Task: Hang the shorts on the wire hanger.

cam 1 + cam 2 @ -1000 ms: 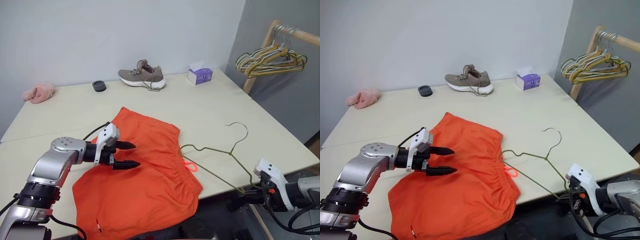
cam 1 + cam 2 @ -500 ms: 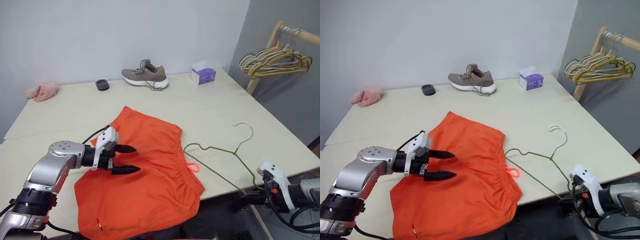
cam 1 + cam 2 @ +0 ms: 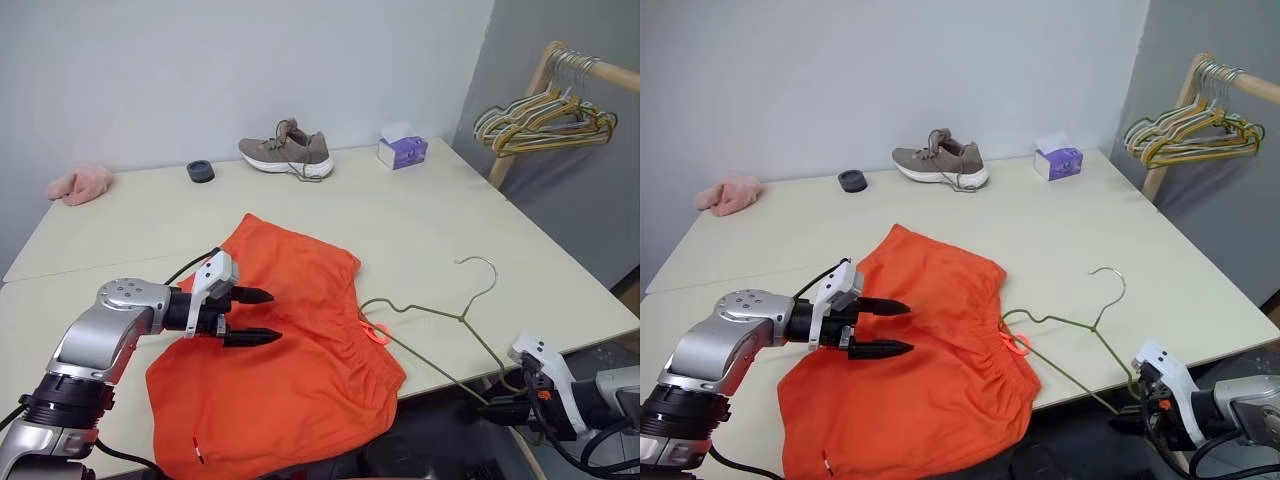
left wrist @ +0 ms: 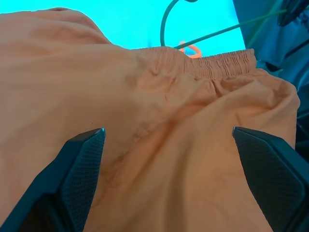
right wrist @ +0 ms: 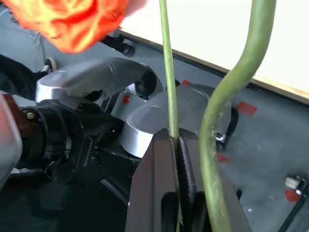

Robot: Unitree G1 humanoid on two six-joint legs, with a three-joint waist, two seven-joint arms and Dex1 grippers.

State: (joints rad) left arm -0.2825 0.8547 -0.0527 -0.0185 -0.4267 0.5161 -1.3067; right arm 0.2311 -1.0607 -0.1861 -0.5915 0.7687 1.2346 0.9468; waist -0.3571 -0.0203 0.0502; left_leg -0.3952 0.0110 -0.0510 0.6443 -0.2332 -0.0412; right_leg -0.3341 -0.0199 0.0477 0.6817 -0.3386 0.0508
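I see a pale table [image 3: 430, 230] spanning most of the head views, with a wooden clothes rack [image 3: 545, 70] standing past its far right corner and a bunch of yellow, green and grey hangers [image 3: 545, 118] hooked on the rack's rail.

The shorts [image 3: 290, 350] lie flat on the near part of the table, bright orange, waistband turned toward the right and their near edge at the table's front. I note the neon drawstring loop [image 3: 378, 333] sticking out at the waistband.

The wire hanger [image 3: 440, 315] lies just right of the shorts, one end at the drawstring loop, hook curving up toward the far side, and its near arm running off the table's front edge.

My left gripper [image 3: 252, 315] hovers over the left half of the shorts, pointing right; its two fingers stand wide apart with nothing between them. The left wrist view confirms only fabric below the spread fingers [image 4: 77, 169].

My right gripper [image 5: 176, 159] sits just beyond the front right edge of the table. The right wrist view shows its fingers pressed together on the thin wire of the hanger, a firm pinch.

Along the far edge I record a grey-brown shoe [image 3: 285, 152], a purple tissue box [image 3: 402, 150], a small black ring [image 3: 200, 171] and a pink cloth [image 3: 78, 184], all well apart from the shorts.
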